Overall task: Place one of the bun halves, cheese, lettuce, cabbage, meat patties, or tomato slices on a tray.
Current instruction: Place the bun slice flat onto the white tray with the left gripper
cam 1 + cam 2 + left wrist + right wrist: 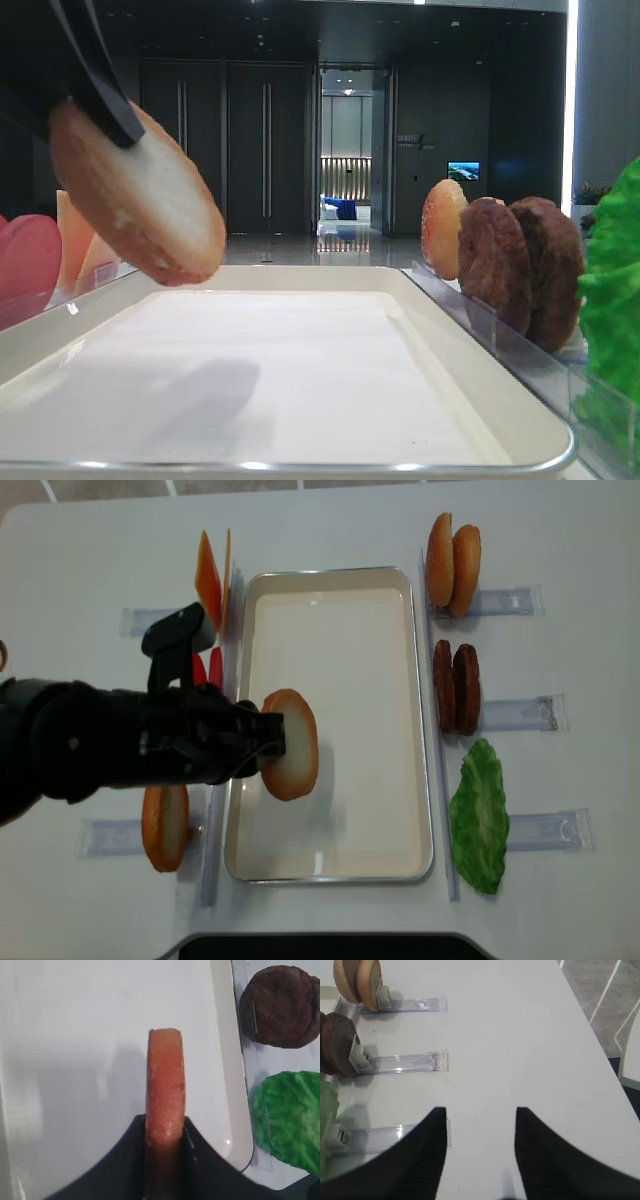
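Observation:
My left gripper (268, 738) is shut on a bun half (290, 745), holding it on edge and tilted above the left middle of the white tray (425, 730). In the left wrist view the bun half (165, 1080) stands upright between the black fingers (200, 1160) over the tray liner (90, 1035). The low exterior view shows its pale flat face (140, 195) clear of the tray floor (300, 380). My right gripper (480, 1115) hangs open over bare table, holding nothing. The cabbage is right of the tray.
Left of the tray stand cheese (207, 580), tomato slices (205, 668) and another bun half (165, 825). On its right are two bun halves (452, 565), meat patties (455, 688) and lettuce (478, 815), each by a clear plastic holder (520, 712).

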`<state>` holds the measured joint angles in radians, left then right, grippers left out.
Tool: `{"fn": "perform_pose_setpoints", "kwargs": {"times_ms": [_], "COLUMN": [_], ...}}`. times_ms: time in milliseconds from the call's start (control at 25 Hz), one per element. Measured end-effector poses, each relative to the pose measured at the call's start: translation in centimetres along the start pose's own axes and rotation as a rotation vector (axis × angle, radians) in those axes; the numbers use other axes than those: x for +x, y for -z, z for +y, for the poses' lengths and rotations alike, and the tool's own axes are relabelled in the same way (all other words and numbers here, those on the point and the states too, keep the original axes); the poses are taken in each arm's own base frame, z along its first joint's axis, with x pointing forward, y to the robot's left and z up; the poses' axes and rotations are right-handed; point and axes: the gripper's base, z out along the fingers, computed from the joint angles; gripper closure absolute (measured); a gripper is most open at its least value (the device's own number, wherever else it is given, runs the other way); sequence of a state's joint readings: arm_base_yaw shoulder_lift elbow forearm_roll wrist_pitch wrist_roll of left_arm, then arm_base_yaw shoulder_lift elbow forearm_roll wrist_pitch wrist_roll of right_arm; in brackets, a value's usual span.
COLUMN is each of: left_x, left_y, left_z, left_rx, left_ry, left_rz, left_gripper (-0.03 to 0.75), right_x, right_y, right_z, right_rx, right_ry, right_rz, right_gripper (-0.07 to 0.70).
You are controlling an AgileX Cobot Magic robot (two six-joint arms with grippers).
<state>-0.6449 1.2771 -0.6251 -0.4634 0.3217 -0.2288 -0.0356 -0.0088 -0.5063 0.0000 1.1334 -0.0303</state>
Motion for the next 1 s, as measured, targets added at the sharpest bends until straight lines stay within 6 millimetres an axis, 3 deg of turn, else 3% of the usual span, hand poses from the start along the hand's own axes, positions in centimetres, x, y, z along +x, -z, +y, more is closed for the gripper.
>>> {"fn": "perform_pose_setpoints", "kwargs": {"times_ms": [400, 640, 1000], "left_x": [0.4, 0.2, -0.3], "left_y": [-4.8, -5.2, -6.4], "left_z": [0.5, 0.4, 1.7], "left_rx": [0.021, 0.051, 0.03], "left_ry": [0.01, 0.003, 0.017], "left_rz": [0.067, 0.036, 0.037], "left_gripper": [0.596, 0.596, 0.596], "right_x": [0.0, 0.0, 0.0], "right_y": [0.0, 0.0, 0.0], "right_z": [0.0, 0.0, 0.0], "right_rx": [0.0, 0.0, 0.0], "right_ry": [0.0, 0.0, 0.0], "right_rz": [0.0, 0.0, 0.0], "right_gripper": [0.323, 0.323, 0.323]}}
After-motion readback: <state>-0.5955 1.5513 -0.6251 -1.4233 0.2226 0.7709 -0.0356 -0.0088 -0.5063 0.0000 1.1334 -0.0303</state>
